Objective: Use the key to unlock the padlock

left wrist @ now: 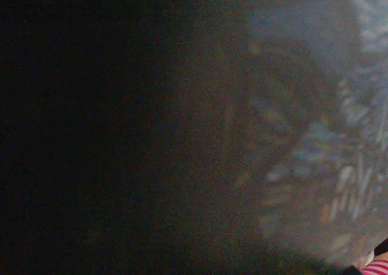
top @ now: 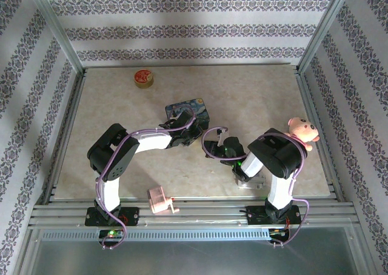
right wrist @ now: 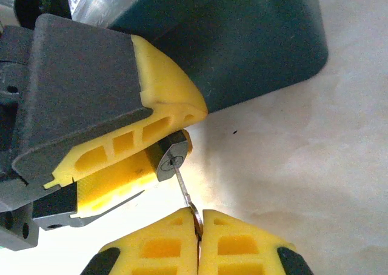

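Right wrist: right tool (right wrist: 200, 228) pinches the key (right wrist: 184, 188), tip in the padlock (right wrist: 171, 160) that left tool (right wrist: 167, 143) clamps.

A beige marbled tabletop (top: 260, 87) carries a red-topped wooden disc (top: 143, 78) near its far left corner, a blue painted tin (top: 195, 108) mid-table, a pink plush toy (top: 303, 131) by the right edge and a small pink toy (top: 160, 200) at the near edge.
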`<state>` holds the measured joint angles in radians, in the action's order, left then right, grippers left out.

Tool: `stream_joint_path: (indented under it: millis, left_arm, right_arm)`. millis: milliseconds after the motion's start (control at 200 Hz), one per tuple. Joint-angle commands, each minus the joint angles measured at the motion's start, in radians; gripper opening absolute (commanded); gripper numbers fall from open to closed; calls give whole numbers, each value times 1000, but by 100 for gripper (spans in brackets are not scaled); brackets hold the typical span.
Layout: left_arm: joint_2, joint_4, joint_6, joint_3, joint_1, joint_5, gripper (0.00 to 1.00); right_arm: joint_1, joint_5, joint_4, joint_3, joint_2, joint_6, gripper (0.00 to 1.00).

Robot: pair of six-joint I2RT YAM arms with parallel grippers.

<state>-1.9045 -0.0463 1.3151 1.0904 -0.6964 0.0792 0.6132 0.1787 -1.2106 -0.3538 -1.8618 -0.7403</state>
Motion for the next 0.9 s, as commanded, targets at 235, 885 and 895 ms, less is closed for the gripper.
stream_joint_path:
  millis: [235,885,895]
  left_arm:
    - [41,-33,106,-36,-28,145,0]
    - [33,-64,169,-47,-17,128,0]
    - [32,-62,167,-45,-17,131,0]
  right_arm:
    - [-69,166,-122,-45,-23,5,0]
    - [-92,194,-144,4,-16,-19,0]
    - [-92,195,-144,4,-16,-19,0]
